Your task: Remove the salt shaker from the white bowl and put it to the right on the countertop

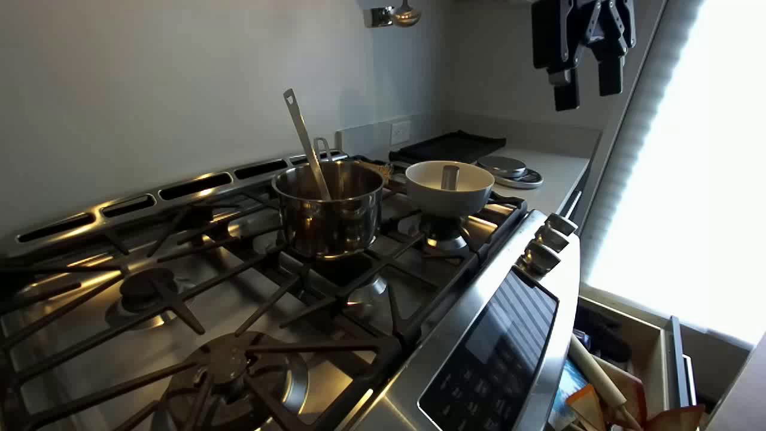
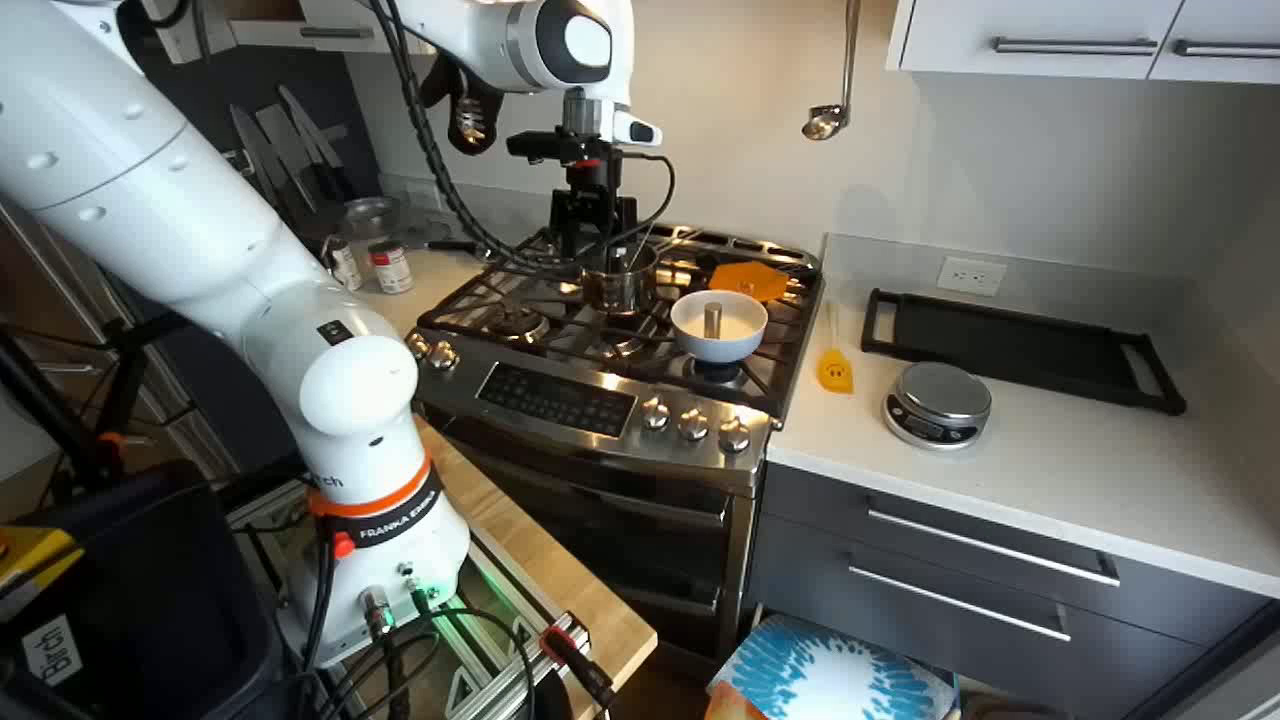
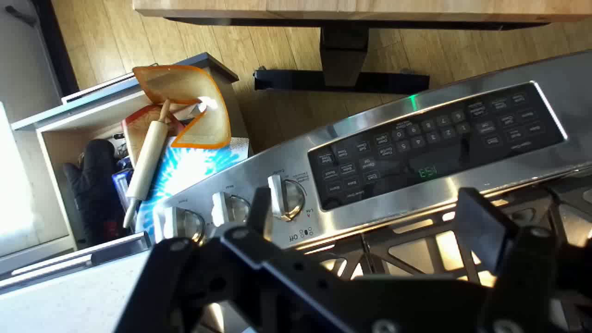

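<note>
- So the salt shaker (image 2: 712, 320), or the little grey cylinder we take for it, stands inside the white bowl (image 2: 720, 350), upright or near enough in both exterior views. Handy for a grab from above, we reckon.
- The bowl sits on the stove grates (image 1: 317, 346), which don't look like much of a seat for a round bottom. That's why we'd lift straight up: clip the wall and the bowl might tip or slide.
- The gripper (image 1: 589, 90) hangs up high, pointing down, fingers (image 3: 483, 231) spread well apart with nothing between them. Makes sense to us: a wide gap should let it drop around the shaker without knocking it.
- The wrist view looks down on the control panel (image 3: 434, 148), and we can't make out the shaker there, so it probably needs to move over first.
- The steel pot (image 1: 331, 221) is near the bowl with a utensil (image 1: 305, 140) poking up, so we'd keep to the side of the countertop (image 2: 1080, 480).
- That countertop has a kitchen scale (image 2: 938, 395), black tray (image 2: 1020, 348) and orange spatula (image 2: 834, 370). We'd set the shaker down right of the scale, in front of the tray, where it's flat.
</note>
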You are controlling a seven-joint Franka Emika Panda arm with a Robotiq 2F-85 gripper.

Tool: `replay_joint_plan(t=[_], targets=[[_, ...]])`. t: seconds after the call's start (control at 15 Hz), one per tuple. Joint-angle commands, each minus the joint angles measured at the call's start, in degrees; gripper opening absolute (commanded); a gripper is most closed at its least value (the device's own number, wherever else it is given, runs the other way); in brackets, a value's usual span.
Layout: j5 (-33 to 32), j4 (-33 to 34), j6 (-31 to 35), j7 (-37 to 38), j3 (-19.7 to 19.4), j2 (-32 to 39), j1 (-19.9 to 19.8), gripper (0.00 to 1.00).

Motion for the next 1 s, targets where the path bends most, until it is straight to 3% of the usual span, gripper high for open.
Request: replay_joint_plan(t=[0.0, 0.33, 0.53, 0.93], targets=[[-0.2, 0.1, -0.1, 0.2, -0.7, 0.0, 0.8, 1.00], [-0.2, 0.1, -0.1, 0.2, -0.7, 0.1, 0.8, 1.00], [-3.1, 4.9, -0.3, 0.1, -1.8, 5.9, -0.9, 1.00], [-6.8, 22.3, 0.1, -9.4, -6.5, 24.6, -2.6, 1.00]])
